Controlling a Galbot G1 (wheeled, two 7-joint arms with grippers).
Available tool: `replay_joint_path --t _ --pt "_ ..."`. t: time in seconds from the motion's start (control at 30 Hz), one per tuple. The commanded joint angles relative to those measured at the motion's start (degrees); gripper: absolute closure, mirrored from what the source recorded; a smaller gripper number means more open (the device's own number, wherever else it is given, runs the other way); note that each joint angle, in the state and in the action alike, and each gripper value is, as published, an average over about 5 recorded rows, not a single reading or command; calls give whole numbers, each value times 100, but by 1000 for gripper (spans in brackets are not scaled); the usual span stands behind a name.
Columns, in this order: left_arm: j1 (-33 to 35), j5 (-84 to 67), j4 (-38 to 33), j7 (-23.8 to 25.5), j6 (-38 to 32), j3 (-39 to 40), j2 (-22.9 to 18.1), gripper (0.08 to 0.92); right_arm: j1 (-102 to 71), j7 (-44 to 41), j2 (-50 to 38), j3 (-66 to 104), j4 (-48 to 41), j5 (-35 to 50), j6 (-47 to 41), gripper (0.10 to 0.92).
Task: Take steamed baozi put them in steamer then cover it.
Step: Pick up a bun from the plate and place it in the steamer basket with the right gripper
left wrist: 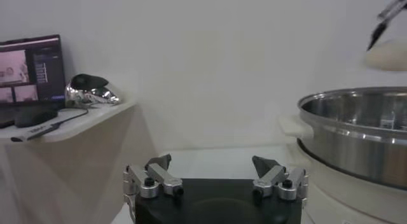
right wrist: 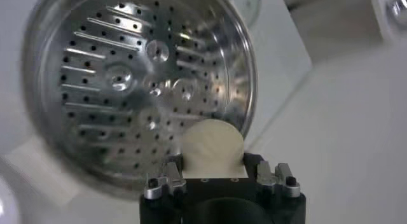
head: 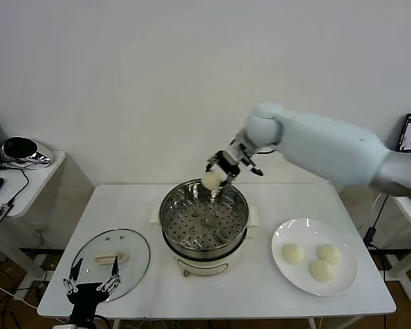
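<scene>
One bun (head: 211, 179) is held between the closed fingers of the right gripper (head: 221, 171) above the far rim of the steamer (head: 204, 226). Three buns (head: 310, 260) are left on the plate (head: 281, 238). The left gripper (head: 91, 282) is parked spread open, empty, beside the lid (head: 111, 259).

The right tool (right wrist: 213, 174) grips a baozi (right wrist: 213, 149) above the steamer's perforated tray (right wrist: 127, 85).

Steamer (head: 203, 226) mouth open, perforated tray bare, so clear drop from above. R gripper (head: 221, 168) w/ baozi (head: 212, 179) hangs over far rim. Cover (head: 110, 260) fills table left of pot; plate (head: 315, 257) w/ 3 buns fills right. L gripper (head: 91, 282) at near-left edge.
</scene>
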Motion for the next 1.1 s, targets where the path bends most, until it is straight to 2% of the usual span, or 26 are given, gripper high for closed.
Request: replay_joint_path --t 0.03,0.33,0.83,0.93,1.1 --pt "8 -9 -47 2 -2 4 -7 177 -76 148 845 -430 -671 -810 915 431" --pt "37 -24 -102 -1 -12 -38 -47 177 -286 143 837 -383 -974 -1474 1215 431" --pt "-10 -30 -109 -1 -10 -17 -40 177 -639 356 944 -233 -1305 -1845 1412 419" --pt "-10 -30 -114 -2 -11 -14 -40 177 -692 429 969 -206 -1340 -1885 1454 376" --pt "-5 -27 -144 -7 -10 -7 -50 177 -585 463 887 -204 -1124 -1697 1406 244"
